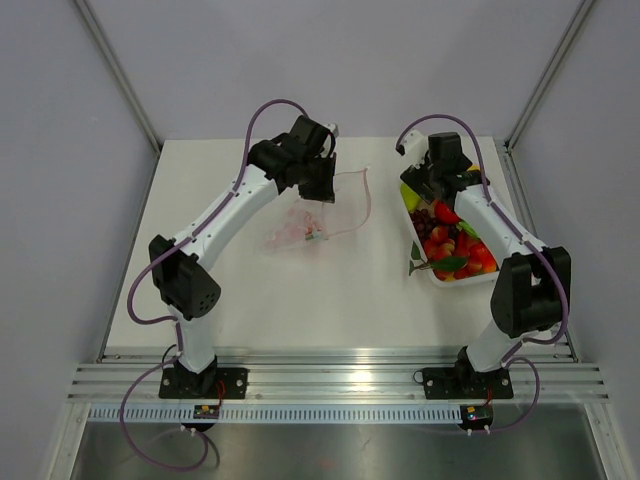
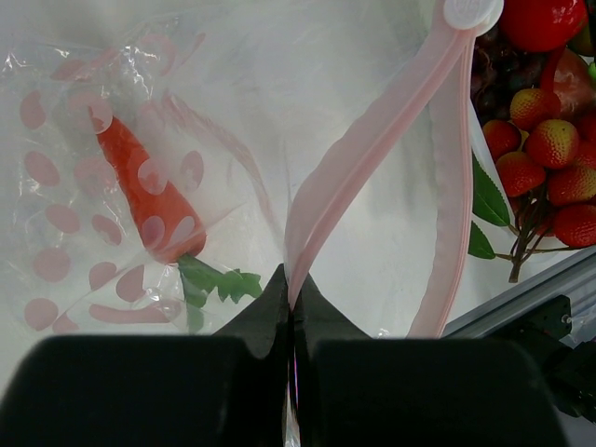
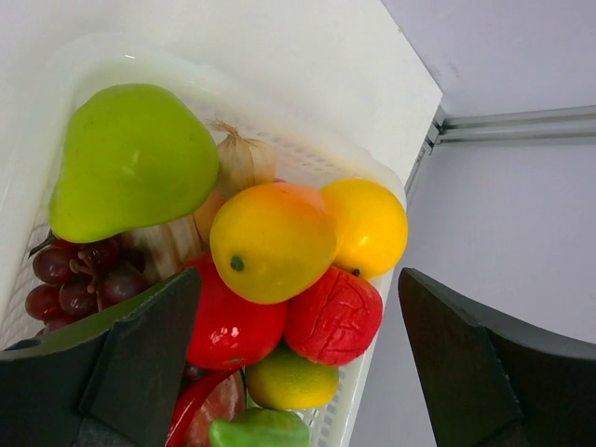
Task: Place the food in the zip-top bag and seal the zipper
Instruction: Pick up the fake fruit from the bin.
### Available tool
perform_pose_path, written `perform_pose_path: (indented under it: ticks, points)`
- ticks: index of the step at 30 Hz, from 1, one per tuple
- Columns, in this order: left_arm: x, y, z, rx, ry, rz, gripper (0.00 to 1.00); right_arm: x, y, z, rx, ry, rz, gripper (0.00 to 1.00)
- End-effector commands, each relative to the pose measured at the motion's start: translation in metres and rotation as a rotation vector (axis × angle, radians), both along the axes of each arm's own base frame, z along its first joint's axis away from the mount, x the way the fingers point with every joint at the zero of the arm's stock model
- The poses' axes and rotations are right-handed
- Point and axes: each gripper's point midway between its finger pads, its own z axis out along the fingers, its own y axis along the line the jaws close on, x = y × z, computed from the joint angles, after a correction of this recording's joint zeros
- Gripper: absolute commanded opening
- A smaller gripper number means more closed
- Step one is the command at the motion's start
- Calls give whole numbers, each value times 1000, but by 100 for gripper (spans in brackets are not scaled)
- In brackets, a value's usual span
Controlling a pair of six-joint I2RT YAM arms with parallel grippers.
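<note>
Closest to the left wrist camera, the left gripper (image 2: 291, 303) is seen with its jaws pressed together, and the pink zipper (image 2: 346, 168) of the zip-top bag (image 2: 233, 74) is pinched between them. The bag's mouth is held agape, and the strip is looped up to a white slider (image 2: 472, 11). One orange carrot (image 2: 140, 191) with green leaves is seen inside the clear, pink-dotted plastic. The bag is spread on the white bench (image 1: 250, 290) left of centre, near the white tray (image 1: 440, 277), where the rest of the food (image 1: 455, 245) is heaped. The right gripper (image 3: 298, 279) is held wide apart above the tray's far end, with nothing grasped. Beneath it a green pear (image 3: 130, 158), a yellow-orange fruit (image 3: 270, 242), a red fruit (image 3: 331, 317) and dark grapes (image 3: 74, 275) are piled. Lychees (image 2: 549, 149) are seen on the tray's side nearer the bag.
</note>
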Motion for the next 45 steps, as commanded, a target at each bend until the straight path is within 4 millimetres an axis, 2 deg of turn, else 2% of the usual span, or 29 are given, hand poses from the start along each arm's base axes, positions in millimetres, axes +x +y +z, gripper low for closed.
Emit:
perform_pose_path:
  ticks: [1,9,17,22,26,28,31,35,43,45]
  points:
    - [2,2,31,-58,-77,-17,0,12,0,7,-4,-6,45,95]
    - [4,3,30,-58,-74,-15,0,15,-4,-26,12,66,51,95]
    - [3,8,28,-51,-72,-9,0,21,-7,-41,13,64,29,93]
    - [2,8,29,-57,-71,-10,0,22,-9,-44,25,59,18,86]
    - [2,9,28,-57,-69,-8,0,20,-12,-39,21,40,8,76]
    - [1,9,28,-61,-70,-10,0,19,-10,-37,34,32,9,65]
    - [1,8,29,-62,-71,-11,0,15,-7,-31,56,27,15,56]
    - [1,7,28,-66,-70,-12,0,6,-7,-14,81,16,14,49]
    - [4,-1,31,-101,-67,-15,0,-16,-2,13,159,-13,3,46]
    - [7,-10,27,-112,-57,-22,0,-25,0,19,178,-3,8,45]
